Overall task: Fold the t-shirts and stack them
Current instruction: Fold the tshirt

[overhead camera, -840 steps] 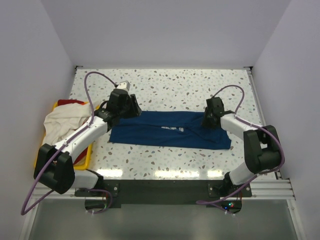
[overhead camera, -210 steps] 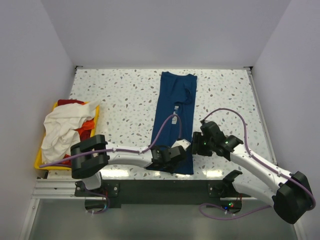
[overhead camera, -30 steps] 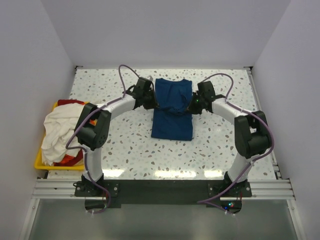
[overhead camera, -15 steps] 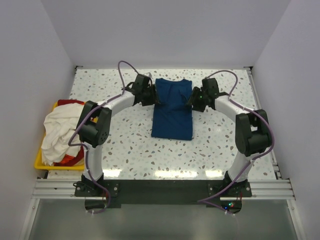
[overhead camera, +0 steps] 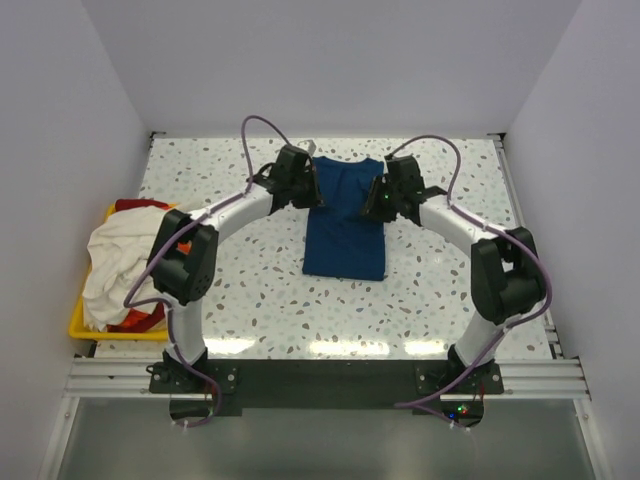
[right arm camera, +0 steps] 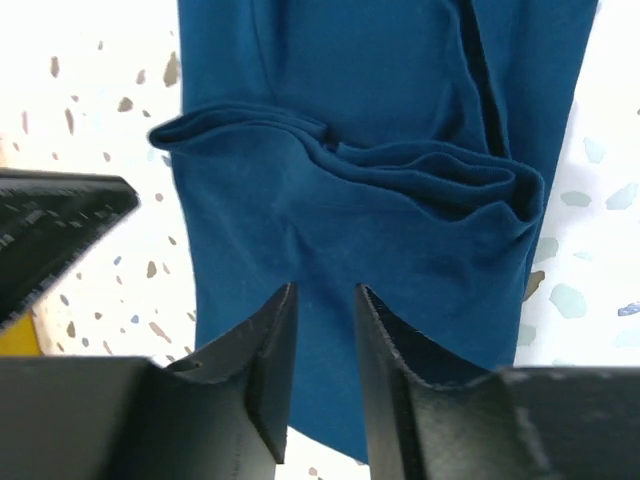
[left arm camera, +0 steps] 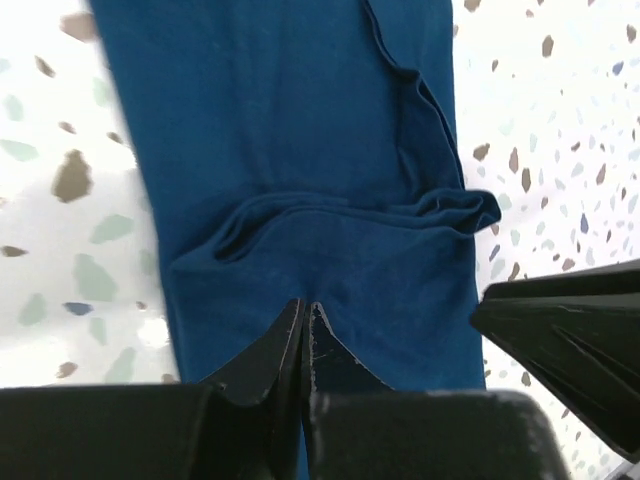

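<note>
The folded navy shirt (overhead camera: pixel 345 235) lies on the table (overhead camera: pixel 250 285), centre-far. Left gripper (left arm camera: pixel 303 303): fingers pressed together above the shirt, no cloth visibly pinched. Right gripper (right arm camera: pixel 323 292): fingers slightly parted, empty.

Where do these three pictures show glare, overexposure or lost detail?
Top external: lamp glare streaks the table near its front edge. Left wrist: navy shirt sharp, speckled table bleached white, fingers dark with little detail. Right wrist: same bleached table, fingers dark against sharp shirt folds.
</note>
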